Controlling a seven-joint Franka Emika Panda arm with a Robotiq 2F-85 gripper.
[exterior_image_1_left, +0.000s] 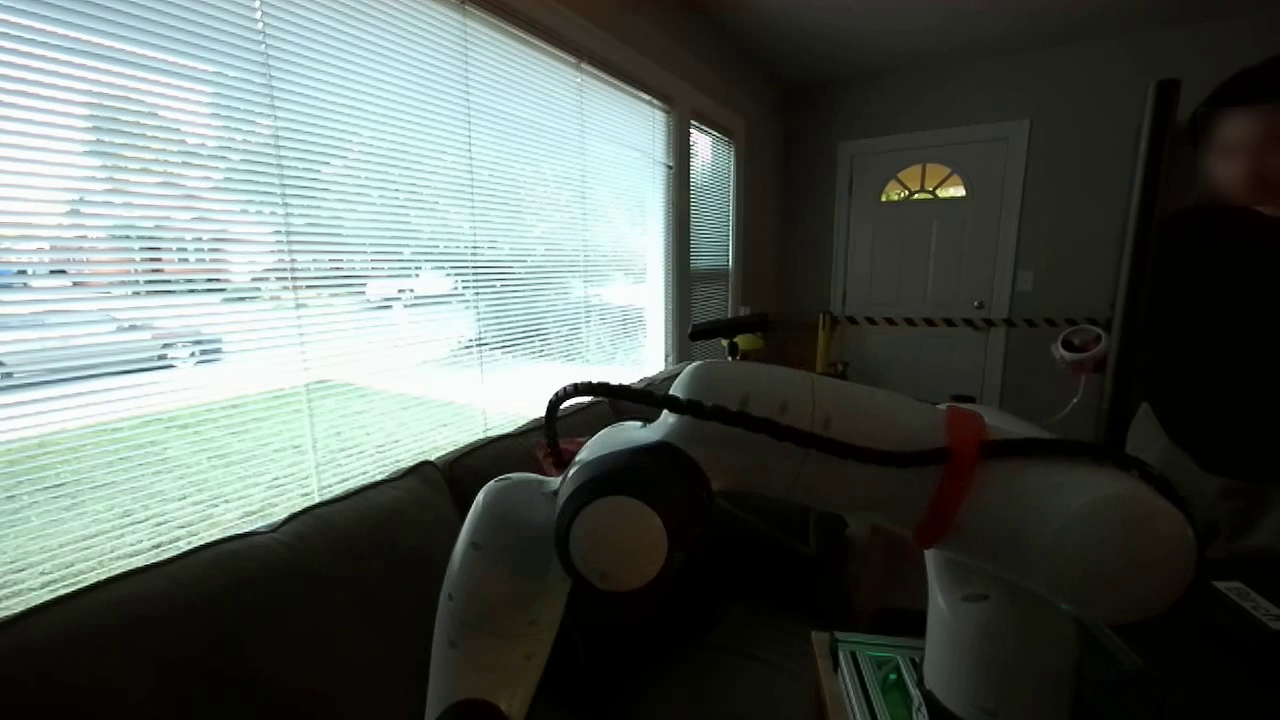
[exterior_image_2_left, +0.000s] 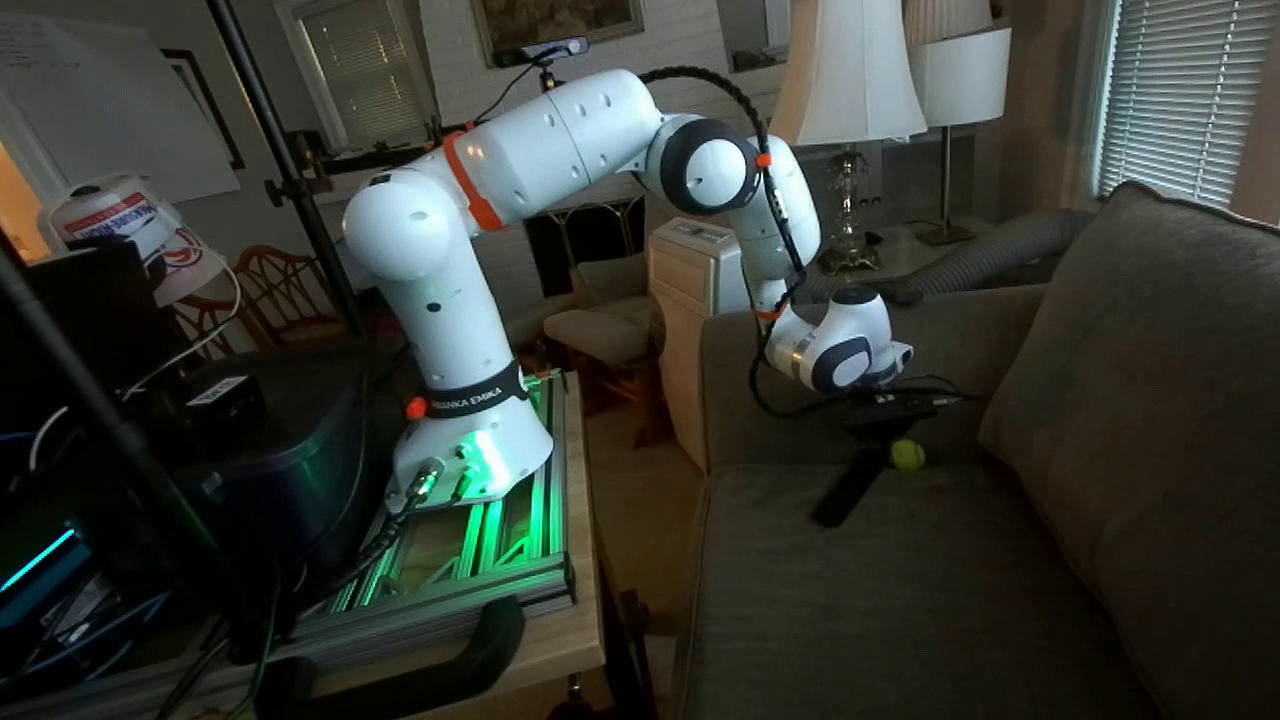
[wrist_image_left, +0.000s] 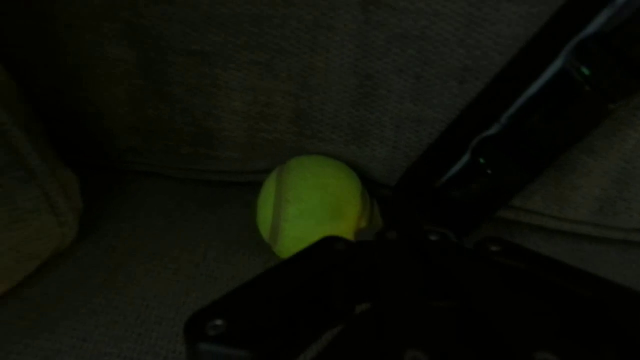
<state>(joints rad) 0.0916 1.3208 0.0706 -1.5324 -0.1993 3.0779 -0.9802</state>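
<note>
Closest in the wrist view, the gripper (wrist_image_left: 412, 234) is hanging low with its jaws closed together. We are seeing a long black thing (wrist_image_left: 530, 125) reaching out from the jaws, but we can't tell if they are pinching it or only covering its end. Just beside them, a yellow-green tennis ball (wrist_image_left: 312, 200) is sitting by a seam near the far end of the gray sofa (exterior_image_2_left: 870, 600). We think the dip there is stopping it from rolling. Nothing is gripping the ball; whether a jaw is touching it, we can't tell. In an exterior view, a back cushion (exterior_image_2_left: 1150, 400) is leaning to the right of the ball. The white arm (exterior_image_2_left: 570, 135) is stretching from the left, and a red band (exterior_image_1_left: 958, 470) is tying a black cord (exterior_image_1_left: 780, 430) to it, maybe so the cord isn't dangling. Its foot (exterior_image_2_left: 470, 450) is standing on a metal frame (exterior_image_2_left: 400, 617) on a table (exterior_image_2_left: 580, 645), probably to keep it steady.
</note>
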